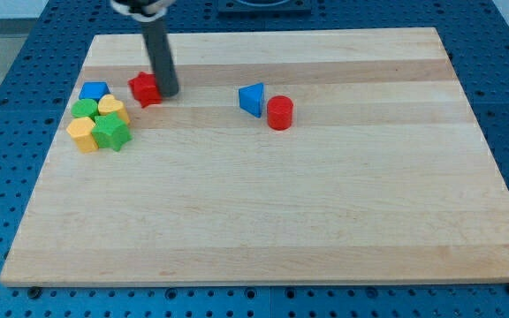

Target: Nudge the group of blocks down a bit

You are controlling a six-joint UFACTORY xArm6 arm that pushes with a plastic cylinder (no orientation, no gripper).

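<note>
A tight group of blocks sits at the view's left: a blue block (94, 91) at its top, a green block (84, 109), a yellow heart (112, 107), a yellow block (82, 134) and a green star (110, 132). A red block (145, 88) lies just to the right of the group's top. My tip (168, 91) touches the red block's right side, above and to the right of the group.
A blue triangular block (252, 99) and a red cylinder (279, 113) sit side by side near the board's top middle. The wooden board (272, 212) rests on a blue perforated table; the group lies near the board's left edge.
</note>
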